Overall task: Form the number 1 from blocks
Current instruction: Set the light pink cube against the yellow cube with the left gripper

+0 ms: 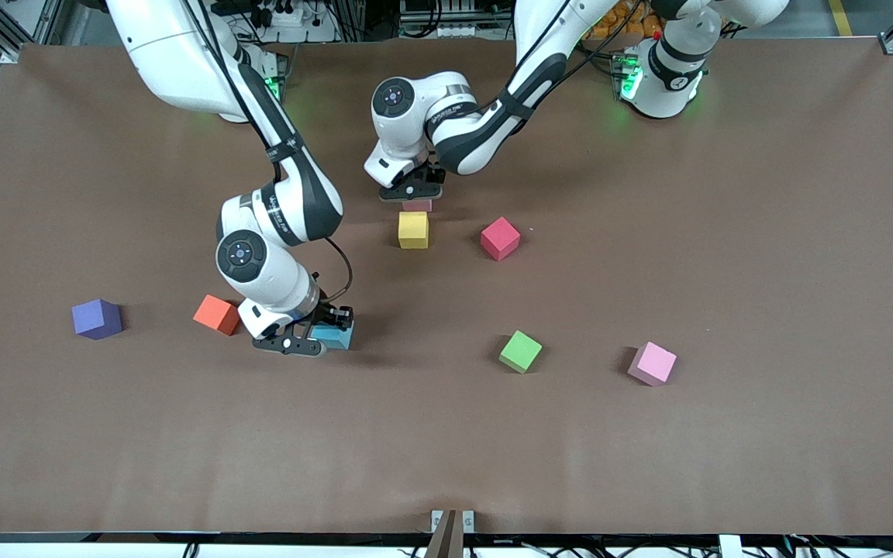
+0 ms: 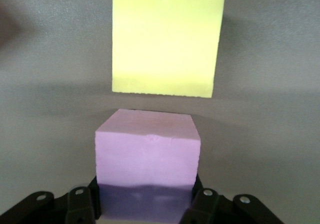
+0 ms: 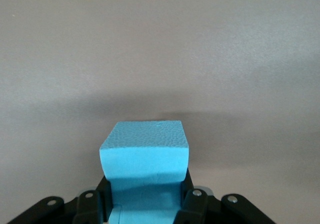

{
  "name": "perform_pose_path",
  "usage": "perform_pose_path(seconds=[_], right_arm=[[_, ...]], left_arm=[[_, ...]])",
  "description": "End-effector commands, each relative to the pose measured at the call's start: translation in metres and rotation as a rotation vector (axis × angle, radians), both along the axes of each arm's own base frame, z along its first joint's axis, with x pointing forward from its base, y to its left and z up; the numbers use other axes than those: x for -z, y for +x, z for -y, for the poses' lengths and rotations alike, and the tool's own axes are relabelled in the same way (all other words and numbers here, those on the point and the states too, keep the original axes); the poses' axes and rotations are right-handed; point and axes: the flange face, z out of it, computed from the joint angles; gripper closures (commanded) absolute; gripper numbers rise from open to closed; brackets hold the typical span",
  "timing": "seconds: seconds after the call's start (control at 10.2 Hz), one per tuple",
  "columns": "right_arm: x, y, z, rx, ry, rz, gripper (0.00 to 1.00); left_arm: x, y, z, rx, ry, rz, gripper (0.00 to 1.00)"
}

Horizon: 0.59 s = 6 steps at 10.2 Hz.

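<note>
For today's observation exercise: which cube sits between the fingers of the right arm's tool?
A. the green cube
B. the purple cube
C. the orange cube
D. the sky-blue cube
D: the right wrist view shows the right tool with its fingers on either side of the sky-blue cube.

Sky-blue block [image 3: 145, 154]: matte, pebbly foam-like surf. Table [image 1: 725, 434]: matte brown.

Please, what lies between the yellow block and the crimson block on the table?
Nothing: between the yellow block and the crimson block only bare table shows, in the front view.
</note>
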Motion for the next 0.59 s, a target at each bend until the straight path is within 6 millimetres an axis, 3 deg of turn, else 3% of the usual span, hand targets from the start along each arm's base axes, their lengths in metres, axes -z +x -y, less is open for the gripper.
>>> perform_pose_path(seconds=[0.0, 0.49], right_arm=[[-0.0021, 0.0055, -0.0072, -0.009, 0.01, 0.016, 0.46], [-0.0015, 0.0033, -0.015, -0.016, 0.016, 0.027, 0.46]], left_arm=[[0.0008, 0.0079, 0.0004, 0.03, 0.011, 0.015, 1.0], [0.0069, 0.0069, 0.0009, 0.033, 0.014, 0.008, 1.0]])
